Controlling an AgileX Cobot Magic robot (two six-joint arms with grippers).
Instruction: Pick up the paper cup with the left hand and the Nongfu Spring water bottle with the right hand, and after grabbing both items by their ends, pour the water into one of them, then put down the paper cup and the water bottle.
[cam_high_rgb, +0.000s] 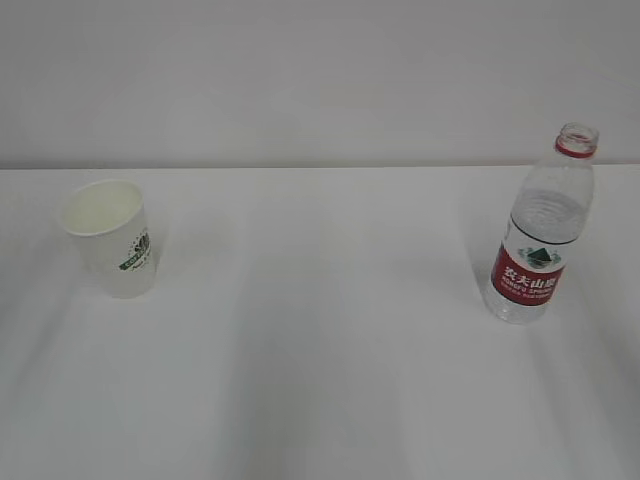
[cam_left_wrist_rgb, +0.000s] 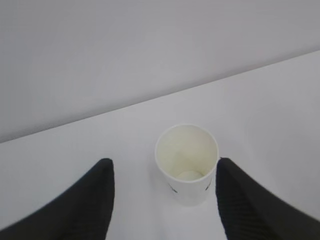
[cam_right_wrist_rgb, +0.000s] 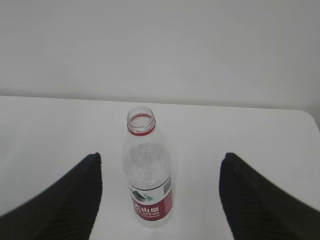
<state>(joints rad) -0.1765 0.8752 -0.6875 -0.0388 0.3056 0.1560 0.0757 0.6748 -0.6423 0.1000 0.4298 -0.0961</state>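
The white paper cup (cam_high_rgb: 108, 237) with a green logo stands upright at the left of the table, leaning slightly. In the left wrist view the paper cup (cam_left_wrist_rgb: 187, 162) sits ahead of my open left gripper (cam_left_wrist_rgb: 164, 172), nearer its right finger, and looks empty. The uncapped Nongfu Spring water bottle (cam_high_rgb: 540, 230) with its red label stands upright at the right. In the right wrist view the bottle (cam_right_wrist_rgb: 148, 175) stands ahead of my open right gripper (cam_right_wrist_rgb: 161, 167), apart from both fingers. Water shows faintly in the clear bottle. Neither gripper shows in the exterior view.
The white table (cam_high_rgb: 320, 380) runs back to a plain pale wall (cam_high_rgb: 320, 80). The table's right edge (cam_right_wrist_rgb: 311, 120) shows in the right wrist view.
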